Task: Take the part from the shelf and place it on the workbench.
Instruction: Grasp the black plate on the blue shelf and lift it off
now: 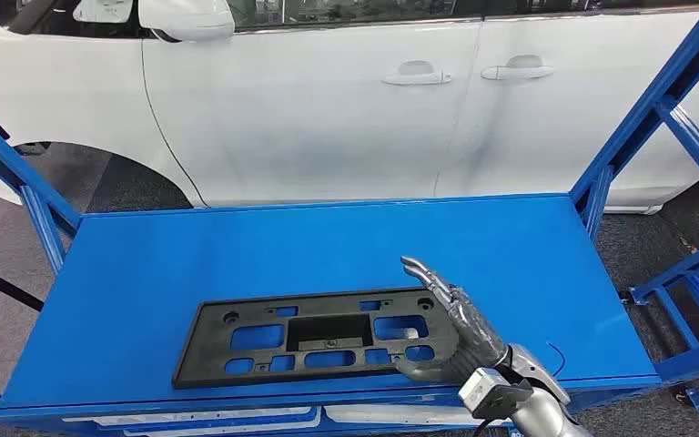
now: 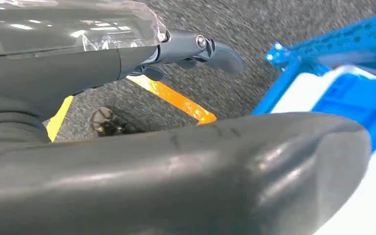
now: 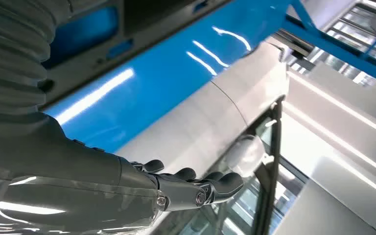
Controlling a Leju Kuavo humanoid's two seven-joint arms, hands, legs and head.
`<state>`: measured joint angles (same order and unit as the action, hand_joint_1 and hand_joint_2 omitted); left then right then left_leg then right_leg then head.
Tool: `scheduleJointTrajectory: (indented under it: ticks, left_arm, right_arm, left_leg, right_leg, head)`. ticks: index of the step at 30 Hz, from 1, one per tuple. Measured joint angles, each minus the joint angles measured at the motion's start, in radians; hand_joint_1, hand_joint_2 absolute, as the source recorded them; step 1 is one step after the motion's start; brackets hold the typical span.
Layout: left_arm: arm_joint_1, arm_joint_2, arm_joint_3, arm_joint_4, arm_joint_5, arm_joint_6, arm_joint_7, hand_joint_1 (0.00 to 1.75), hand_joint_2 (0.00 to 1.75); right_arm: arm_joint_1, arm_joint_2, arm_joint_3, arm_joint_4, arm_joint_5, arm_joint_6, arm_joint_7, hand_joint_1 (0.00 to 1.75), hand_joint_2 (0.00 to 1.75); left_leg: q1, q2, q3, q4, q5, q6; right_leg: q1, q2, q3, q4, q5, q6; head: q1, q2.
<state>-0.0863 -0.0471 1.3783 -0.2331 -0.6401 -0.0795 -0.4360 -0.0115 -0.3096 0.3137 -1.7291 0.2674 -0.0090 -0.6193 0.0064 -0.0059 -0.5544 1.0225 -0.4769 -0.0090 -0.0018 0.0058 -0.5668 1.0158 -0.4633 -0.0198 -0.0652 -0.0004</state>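
The part is a flat black plastic plate with several cut-outs. It lies flat near the front edge of the blue table top. My right hand is at the plate's right end, fingers stretched out straight above the surface and thumb by the plate's near corner. In the right wrist view the right hand has straight fingers with nothing in them, and the dark part lies behind. My left hand hangs over the floor, thumb and fingers apart and holding nothing.
A white car stands right behind the table. Blue frame posts rise at both ends of the table. By the left hand, an orange floor line and a blue frame cross the grey carpet.
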Motion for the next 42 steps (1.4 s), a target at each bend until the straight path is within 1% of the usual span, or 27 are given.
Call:
scheduleJointTrajectory:
  ticks: [3, 5, 6, 7, 9, 10, 11, 12, 13, 15, 16, 17, 20, 21, 23, 25, 26, 27, 28, 30, 32, 35, 37, 38, 40, 41, 42]
  left_arm:
    - [-0.002, 0.002, -0.002, 0.000, 0.000, 0.001, 0.003, 0.00, 0.00]
    - [-0.001, 0.003, -0.003, 0.000, 0.000, 0.002, 0.006, 0.00, 0.00]
    - [-0.002, 0.003, -0.004, 0.000, -0.001, 0.002, 0.007, 0.00, 0.00]
    - [-0.002, 0.003, -0.004, 0.000, -0.001, 0.002, 0.008, 0.00, 0.00]
    - [-0.002, 0.003, -0.005, 0.000, -0.002, 0.001, 0.009, 0.00, 0.00]
    - [-0.001, 0.003, -0.005, 0.000, -0.004, 0.001, 0.009, 0.00, 0.00]
    - [-0.001, 0.003, -0.005, 0.000, -0.005, 0.001, 0.010, 0.00, 0.00]
    - [-0.001, 0.003, -0.005, 0.000, -0.006, 0.001, 0.010, 0.00, 0.00]
    - [-0.001, 0.003, -0.005, 0.000, -0.006, 0.001, 0.010, 0.00, 0.00]
    - [-0.002, 0.002, -0.005, 0.000, -0.006, 0.001, 0.010, 0.00, 0.00]
    - [-0.002, 0.002, -0.005, 0.000, -0.006, 0.000, 0.010, 0.00, 0.00]
    - [-0.002, 0.002, -0.005, 0.000, -0.006, 0.000, 0.010, 0.00, 0.00]
    - [-0.003, 0.002, -0.005, 0.000, -0.006, 0.000, 0.009, 0.00, 0.00]
    - [-0.003, 0.002, -0.005, 0.000, -0.006, 0.000, 0.009, 0.00, 0.00]
    - [-0.002, 0.002, -0.005, 0.000, -0.006, -0.002, 0.008, 0.00, 0.00]
    - [0.000, 0.002, -0.005, 0.000, -0.005, -0.006, 0.008, 0.00, 0.00]
    - [0.001, 0.002, -0.005, 0.000, -0.005, -0.008, 0.008, 0.00, 0.00]
    - [0.003, 0.002, -0.005, 0.000, -0.004, -0.010, 0.009, 0.00, 0.00]
    - [0.004, 0.002, -0.005, 0.000, -0.003, -0.011, 0.010, 0.00, 0.00]
    - [0.004, 0.003, -0.005, 0.000, 0.000, -0.009, 0.013, 0.00, 0.00]
    - [0.002, 0.005, -0.005, 0.000, 0.002, -0.006, 0.016, 0.00, 0.00]
    - [0.000, 0.006, -0.005, 0.000, 0.002, -0.002, 0.023, 0.00, 0.00]
    - [0.000, 0.006, -0.005, 0.000, 0.002, 0.000, 0.026, 0.00, 0.00]
    - [-0.001, 0.006, -0.005, 0.000, 0.003, 0.000, 0.027, 0.00, 0.00]
    - [-0.001, 0.006, -0.005, 0.000, 0.003, 0.000, 0.028, 0.00, 0.00]
    - [-0.001, 0.006, -0.005, 0.000, 0.003, 0.000, 0.029, 0.00, 0.00]
    - [-0.001, 0.006, -0.005, 0.000, 0.003, 0.000, 0.029, 0.00, 0.00]
  right_arm:
    - [0.000, -0.004, -0.017, -0.005, -0.024, 0.023, -0.006, 0.00, 1.75]
    - [0.006, -0.012, -0.035, -0.015, -0.053, 0.053, -0.013, 0.00, 1.75]
    - [0.012, -0.016, -0.048, -0.023, -0.072, 0.072, -0.020, 0.00, 1.75]
    - [0.020, -0.020, -0.063, -0.030, -0.089, 0.091, -0.027, 0.00, 1.75]
    - [0.038, -0.024, -0.092, -0.040, -0.112, 0.116, -0.039, 0.00, 1.75]
    - [0.046, -0.024, -0.102, -0.041, -0.115, 0.122, -0.041, 0.00, 1.75]
    - [0.052, -0.024, -0.109, -0.042, -0.116, 0.124, -0.042, 0.00, 1.75]
    - [0.057, -0.024, -0.114, -0.043, -0.117, 0.126, -0.043, 0.00, 1.75]
    - [0.061, -0.024, -0.119, -0.045, -0.117, 0.128, -0.043, 0.00, 1.75]
    - [0.063, -0.024, -0.130, -0.052, -0.118, 0.131, -0.044, 0.00, 1.75]
    - [0.064, -0.025, -0.134, -0.054, -0.118, 0.133, -0.044, 0.00, 1.75]
    - [0.065, -0.025, -0.137, -0.057, -0.118, 0.136, -0.045, 0.00, 1.75]
    - [0.078, -0.027, -0.146, -0.064, -0.112, 0.182, -0.057, 0.00, 1.75]
    - [0.083, -0.029, -0.150, -0.067, -0.105, 0.208, -0.063, 0.00, 1.75]
    - [0.091, -0.033, -0.162, -0.069, -0.082, 0.259, -0.069, 0.00, 1.75]
    - [0.101, -0.035, -0.175, -0.069, -0.053, 0.300, -0.070, 0.00, 1.75]
    - [0.108, -0.037, -0.181, -0.069, -0.039, 0.315, -0.069, 0.00, 1.75]
    - [0.115, -0.039, -0.187, -0.069, -0.026, 0.328, -0.068, 0.00, 1.75]
    - [0.122, -0.044, -0.194, -0.070, -0.014, 0.339, -0.066, 0.00, 1.75]
    - [0.135, -0.056, -0.209, -0.075, 0.005, 0.355, -0.059, 0.00, 1.75]
    - [0.149, -0.070, -0.225, -0.085, 0.022, 0.366, -0.052, 0.00, 1.75]
    - [0.183, -0.095, -0.251, -0.113, 0.036, 0.375, -0.042, 0.00, 1.75]
    - [0.212, -0.116, -0.274, -0.139, 0.036, 0.381, -0.039, 0.00, 1.75]
    - [0.227, -0.127, -0.288, -0.151, 0.036, 0.384, -0.039, 0.00, 1.75]
    - [0.256, -0.144, -0.309, -0.169, 0.034, 0.388, -0.039, 0.00, 1.75]
    - [0.268, -0.150, -0.316, -0.175, 0.034, 0.389, -0.039, 0.00, 1.75]
    - [0.278, -0.154, -0.322, -0.179, 0.034, 0.389, -0.039, 0.00, 1.75]
  left_leg:
    - [-0.005, 0.000, -0.001, -0.007, -0.007, 0.010]
    - [-0.001, 0.000, 0.002, -0.014, 0.011, 0.023]
    - [0.001, 0.001, 0.004, -0.019, 0.014, 0.028]
    - [0.004, 0.001, 0.005, -0.023, 0.018, 0.033]
    - [0.004, 0.002, 0.005, -0.024, 0.019, 0.039]
    - [0.003, 0.002, 0.005, -0.024, 0.018, 0.040]
    - [0.003, 0.002, 0.006, -0.024, 0.017, 0.040]
    - [0.003, 0.002, 0.007, -0.023, 0.016, 0.039]
    - [0.003, 0.002, 0.009, -0.023, 0.014, 0.037]
    - [0.002, 0.001, 0.012, -0.019, 0.008, 0.030]
    - [0.000, 0.001, 0.013, -0.017, 0.005, 0.025]
    - [-0.002, 0.000, 0.013, -0.016, 0.003, 0.020]
    - [-0.001, 0.000, 0.013, -0.014, -0.003, 0.003]
    - [0.000, 0.000, 0.008, 0.000, -0.015, -0.002]
    - [0.003, 0.001, -0.030, 0.087, -0.067, -0.010]
    - [0.003, 0.001, -0.093, 0.219, -0.125, -0.015]
    - [0.003, 0.001, -0.114, 0.261, -0.133, -0.016]
    - [0.003, 0.001, -0.119, 0.266, -0.122, -0.015]
    - [0.003, 0.001, -0.105, 0.232, -0.092, -0.013]
    - [0.002, 0.001, -0.044, 0.097, -0.022, -0.004]
    - [-0.002, 0.000, -0.003, 0.006, 0.007, 0.005]
    - [-0.003, -0.001, 0.002, -0.014, 0.009, 0.020]
    - [0.002, 0.000, 0.006, -0.023, 0.015, 0.033]
    - [0.004, 0.001, 0.007, -0.026, 0.017, 0.038]
    - [0.003, 0.001, 0.006, -0.026, 0.016, 0.042]
    - [0.003, 0.001, 0.006, -0.025, 0.016, 0.042]
    - [0.003, 0.001, 0.007, -0.025, 0.015, 0.041]
  right_leg:
    - [0.001, 0.001, -0.006, 0.001, 0.001, 0.012]
    - [0.002, 0.001, -0.008, 0.005, -0.004, 0.024]
    - [0.001, 0.001, -0.014, 0.021, -0.017, 0.030]
    - [0.000, 0.000, -0.031, 0.057, -0.041, 0.034]
    - [-0.004, 0.000, -0.090, 0.181, -0.104, 0.041]
    - [-0.006, 0.000, -0.121, 0.241, -0.126, 0.044]
    - [-0.008, 0.000, -0.140, 0.274, -0.129, 0.046]
    - [-0.010, -0.001, -0.140, 0.267, -0.112, 0.048]
    - [-0.013, -0.002, -0.120, 0.222, -0.080, 0.048]
    - [-0.014, -0.004, -0.053, 0.084, -0.014, 0.045]
    - [-0.012, -0.005, -0.031, 0.036, 0.002, 0.042]
    - [-0.010, -0.004, -0.020, 0.010, 0.007, 0.038]
    - [-0.010, -0.003, -0.019, 0.001, 0.006, 0.022]
    - [-0.012, -0.004, -0.017, -0.002, 0.007, 0.016]
    - [-0.013, -0.006, -0.013, -0.006, 0.007, 0.006]
    - [-0.010, -0.007, -0.012, -0.006, 0.006, 0.001]
    - [-0.009, -0.006, -0.011, -0.005, 0.005, 0.000]
    - [-0.008, -0.006, -0.010, -0.005, 0.004, 0.000]
    - [-0.008, -0.005, -0.008, -0.004, 0.002, 0.000]
    - [-0.006, -0.004, -0.002, -0.003, -0.002, 0.003]
    - [-0.003, -0.003, -0.001, 0.000, -0.005, 0.011]
    - [-0.004, -0.003, -0.003, -0.001, -0.005, 0.028]
    - [-0.006, -0.003, -0.017, 0.036, -0.033, 0.037]
    - [-0.008, -0.003, -0.039, 0.086, -0.064, 0.041]
    - [-0.010, -0.003, -0.103, 0.220, -0.128, 0.047]
    - [-0.012, -0.003, -0.128, 0.270, -0.142, 0.050]
    - [-0.014, -0.004, -0.135, 0.283, -0.137, 0.052]
  head:
    - [0.000, 0.000]
    - [0.000, 0.000]
    - [0.000, 0.000]
    - [0.000, 0.000]
    - [0.000, 0.000]
    - [0.000, 0.000]
    - [0.000, 0.000]
    - [0.000, 0.000]
    - [0.000, 0.000]
    - [0.000, 0.000]
    - [0.000, 0.000]
    - [0.000, 0.000]
    - [0.000, 0.000]
    - [0.000, 0.000]
    - [0.000, 0.000]
    - [0.000, 0.000]
    - [0.000, 0.000]
    - [0.000, 0.000]
    - [0.000, 0.000]
    - [0.000, 0.000]
    - [0.000, 0.000]
    - [0.000, 0.000]
    - [0.000, 0.000]
    - [0.000, 0.000]
    - [0.000, 0.000]
    - [0.000, 0.000]
    - [0.000, 0.000]
